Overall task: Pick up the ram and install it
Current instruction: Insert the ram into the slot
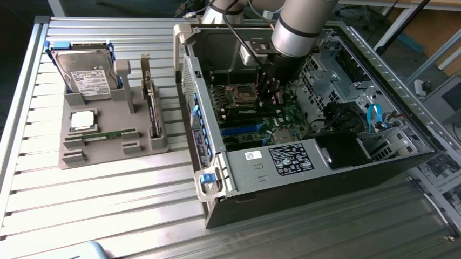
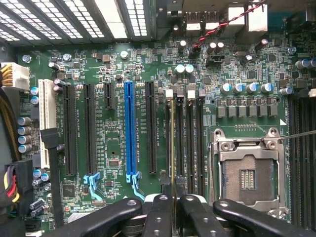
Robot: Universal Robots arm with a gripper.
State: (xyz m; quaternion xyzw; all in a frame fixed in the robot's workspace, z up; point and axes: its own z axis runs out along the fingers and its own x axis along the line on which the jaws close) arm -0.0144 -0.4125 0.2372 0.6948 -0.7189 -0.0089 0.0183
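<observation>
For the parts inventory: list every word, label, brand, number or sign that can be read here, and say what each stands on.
No text reads with certainty.
White label on the hard drive: print too small to read.
Black label on the computer case: symbols and print too small to read.
Small white sticker beside it: digits unclear.
White lettering on the motherboard by the slots: blurred, unreadable.
</observation>
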